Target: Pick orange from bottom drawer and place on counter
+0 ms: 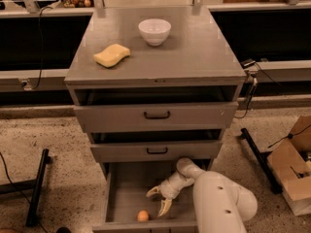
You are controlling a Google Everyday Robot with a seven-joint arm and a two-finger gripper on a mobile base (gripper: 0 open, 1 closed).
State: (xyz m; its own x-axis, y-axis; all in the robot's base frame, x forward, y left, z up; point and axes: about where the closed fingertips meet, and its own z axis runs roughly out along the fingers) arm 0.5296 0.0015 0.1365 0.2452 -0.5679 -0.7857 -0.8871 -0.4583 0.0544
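Hand (pixel 158 202) inside bottom drawer (pixel 129 191), spread wide, empty, just beside orange (pixel 142 216). Orange likely light, firm, prone to roll; grip across middle.

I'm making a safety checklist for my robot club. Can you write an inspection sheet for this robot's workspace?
Surface: flat grey counter on top of the drawer cabinet, with two items on it.
Job's things: small round orange lies near the front of the open grey metal bottom drawer; not yet on the counter.
Clutter: yellow wavy sponge and round white bowl on the counter.
Grippers: white two-finger gripper inside the bottom drawer beside the orange, jaws open, holding nothing.
Cables: black cable hangs by the cabinet's side.
Surroundings: speckled floor, brown cardboard box.
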